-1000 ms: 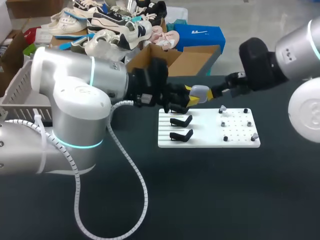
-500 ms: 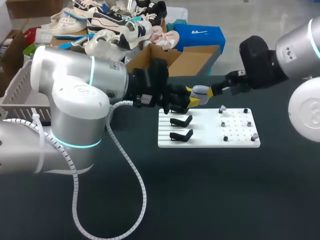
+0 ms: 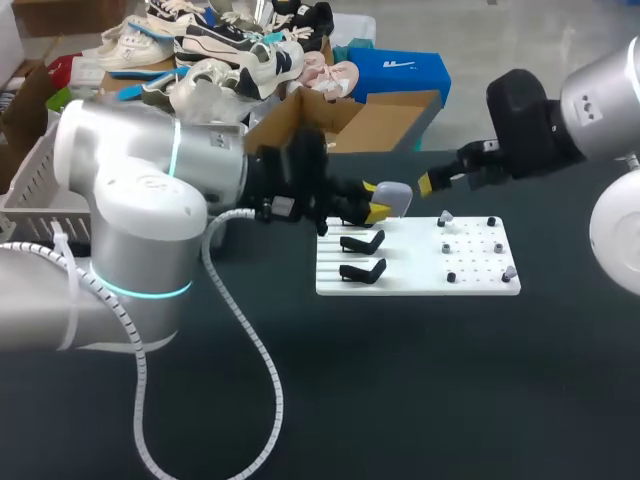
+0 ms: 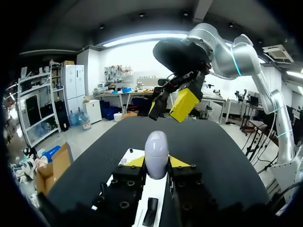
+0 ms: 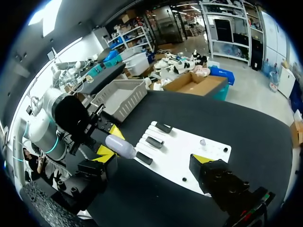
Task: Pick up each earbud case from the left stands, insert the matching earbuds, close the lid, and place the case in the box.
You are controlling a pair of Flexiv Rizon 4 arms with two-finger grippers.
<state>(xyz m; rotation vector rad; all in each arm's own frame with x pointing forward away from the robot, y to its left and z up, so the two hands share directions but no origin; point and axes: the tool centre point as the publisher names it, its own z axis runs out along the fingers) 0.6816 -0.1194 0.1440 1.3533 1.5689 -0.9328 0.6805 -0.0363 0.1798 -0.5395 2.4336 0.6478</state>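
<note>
While the left gripper point(image 3: 378, 205) clamps the case point(image 3: 394, 192) above the board's point(image 3: 480, 285) far edge, seemingly presenting it, the right gripper point(image 3: 432, 182) hangs just beside, fingers spread and empty.

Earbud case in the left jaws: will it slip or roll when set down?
Probably slippery: the earbud case looks smooth and rounded, gripped by one end. Set on end it would likely tip or roll. Looks rigid.
</note>
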